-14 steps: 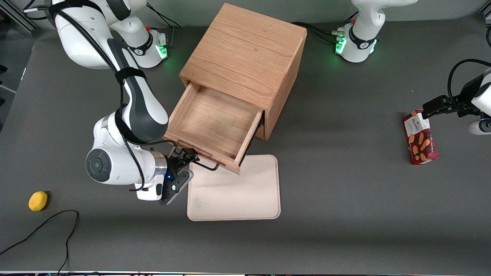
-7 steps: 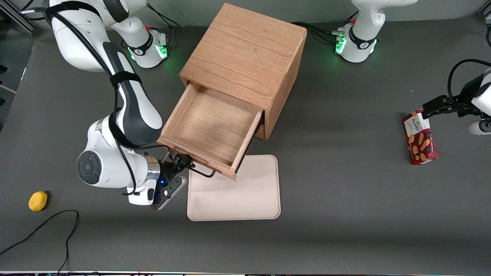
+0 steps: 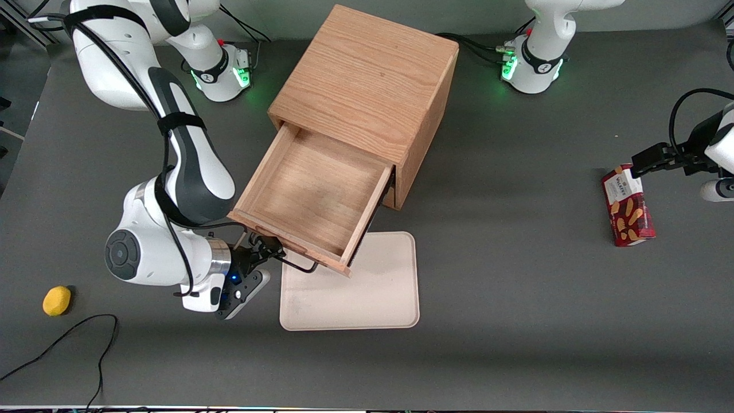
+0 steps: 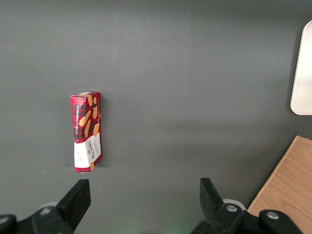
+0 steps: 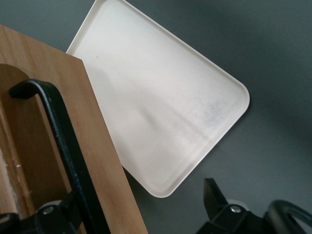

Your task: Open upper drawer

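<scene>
The upper drawer (image 3: 312, 198) is pulled far out of the cabinet (image 3: 367, 86), and we see its bare wooden tray inside. Its front edge hangs above the cream tray (image 3: 367, 287), which lies on the desk (image 3: 516, 287) nearer to the front camera. Our gripper (image 3: 269, 250) is at the black handle (image 3: 298, 265), at its end toward the working arm, and the fingers (image 5: 214, 197) stand apart around the bar, not clenched. A yellow fruit (image 3: 57, 300) lies near the working arm's end; a red box (image 3: 627, 213) lies toward the parked arm's end.
</scene>
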You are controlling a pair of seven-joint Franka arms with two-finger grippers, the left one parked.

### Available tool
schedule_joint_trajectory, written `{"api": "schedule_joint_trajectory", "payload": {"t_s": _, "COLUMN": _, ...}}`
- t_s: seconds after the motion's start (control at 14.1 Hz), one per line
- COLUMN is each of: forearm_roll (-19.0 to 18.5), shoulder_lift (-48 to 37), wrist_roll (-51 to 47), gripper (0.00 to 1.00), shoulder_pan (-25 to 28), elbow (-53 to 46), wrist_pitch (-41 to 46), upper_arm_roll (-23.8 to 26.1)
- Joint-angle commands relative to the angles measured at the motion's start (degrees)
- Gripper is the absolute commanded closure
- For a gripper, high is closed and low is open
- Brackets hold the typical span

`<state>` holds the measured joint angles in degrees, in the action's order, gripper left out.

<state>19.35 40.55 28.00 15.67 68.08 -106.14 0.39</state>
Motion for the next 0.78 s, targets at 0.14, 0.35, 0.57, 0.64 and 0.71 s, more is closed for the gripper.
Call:
{"api": "schedule_joint_trajectory", "payload": {"t_s": 0.14, "forearm_roll": 1.04, "shoulder_lift": 1.02, "wrist_roll": 0.56, "gripper": 0.0, "shoulder_pan": -1.26, "elbow": -1.63, "wrist_pitch": -0.64, "upper_arm_roll": 0.14}}
{"api": "schedule_joint_trajectory", "payload": {"t_s": 0.35, "forearm_roll": 1.13, "shoulder_lift": 1.02, "wrist_roll": 0.47, "gripper": 0.0, "shoulder_pan": -2.14, "elbow": -1.72, "wrist_pitch": -0.64, "upper_arm_roll": 0.31}}
{"api": "schedule_joint_trajectory", "payload": {"t_s": 0.57, "forearm_roll": 1.22, "shoulder_lift": 1.02, "wrist_roll": 0.21, "gripper": 0.0, "shoulder_pan": -2.22, "elbow": -2.25, "wrist_pitch": -0.64, "upper_arm_roll": 0.4}}
{"api": "schedule_joint_trajectory", "payload": {"t_s": 0.64, "forearm_roll": 2.0, "shoulder_lift": 1.02, "wrist_roll": 0.12, "gripper": 0.0, "shoulder_pan": -2.22, "elbow": -2.25, "wrist_pitch": -0.64, "upper_arm_roll": 0.4}}
{"api": "schedule_joint_trajectory", "payload": {"t_s": 0.71, "forearm_roll": 2.79, "shoulder_lift": 0.93, "wrist_roll": 0.04, "gripper": 0.0, "shoulder_pan": -2.22, "elbow": -2.25, "wrist_pitch": -0.47, "upper_arm_roll": 0.32}}
